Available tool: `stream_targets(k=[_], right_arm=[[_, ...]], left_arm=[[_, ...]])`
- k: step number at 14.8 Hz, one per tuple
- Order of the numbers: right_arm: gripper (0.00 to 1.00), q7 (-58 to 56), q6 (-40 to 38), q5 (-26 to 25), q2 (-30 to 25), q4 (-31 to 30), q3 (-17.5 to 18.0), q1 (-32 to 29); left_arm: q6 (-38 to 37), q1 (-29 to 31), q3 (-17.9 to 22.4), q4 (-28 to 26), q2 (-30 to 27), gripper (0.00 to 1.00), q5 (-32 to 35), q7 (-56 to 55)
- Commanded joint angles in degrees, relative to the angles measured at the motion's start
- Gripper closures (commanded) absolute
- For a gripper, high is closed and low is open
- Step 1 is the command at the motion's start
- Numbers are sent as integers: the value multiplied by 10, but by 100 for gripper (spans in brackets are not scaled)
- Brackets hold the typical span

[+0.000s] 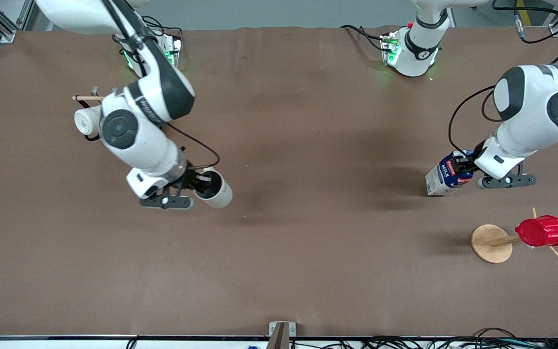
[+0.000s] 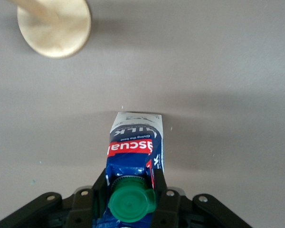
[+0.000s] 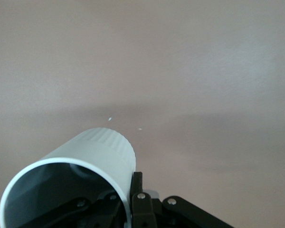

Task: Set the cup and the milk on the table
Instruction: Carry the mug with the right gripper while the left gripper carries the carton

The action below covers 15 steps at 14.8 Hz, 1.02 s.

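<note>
Right hand [image 1: 200, 184] gripping cup [image 1: 215, 189], left hand [image 1: 464, 168] gripping milk [image 1: 446, 178]

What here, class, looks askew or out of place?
Nothing is spilled or damaged. The milk leans in the left claw over the table; the cup tilts, its rim pinched by the right claw. A red cup hangs sideways on a wooden rack.
</note>
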Motion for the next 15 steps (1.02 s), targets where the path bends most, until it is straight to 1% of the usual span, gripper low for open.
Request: stream_targets(k=[1, 2, 3, 6, 8, 9, 10, 12, 13, 15], right_arm=[[100, 124, 17, -66, 52, 11, 2, 41], [100, 180, 20, -74, 73, 30, 5, 54], [100, 223, 20, -78, 93, 45, 17, 61], [100, 326, 37, -103, 129, 60, 49, 71], [100, 395, 71, -117, 148, 60, 55, 83], [99, 417, 82, -132, 157, 61, 57, 94], [99, 430, 88, -136, 163, 61, 58, 99], [99, 432, 94, -139, 170, 61, 59, 107], [98, 434, 95, -147, 174, 61, 59, 115], [92, 444, 96, -161, 182, 60, 59, 120]], left_arm=[[-14, 7, -28, 38, -3, 99, 11, -3], [-14, 8, -36, 48, -2, 100, 11, -3], [-14, 7, -47, 49, -2, 100, 11, 5], [-14, 7, -90, 57, 4, 100, 10, -7], [-14, 8, -119, 60, 6, 99, 6, -32], [-14, 7, -131, 59, 7, 99, 6, -50], [-14, 7, -142, 61, 8, 97, 3, -61], [-14, 4, -156, 86, 25, 97, -4, -109], [-15, 4, -176, 94, 33, 98, -5, -123], [-15, 4, -203, 95, 42, 98, -4, -130]])
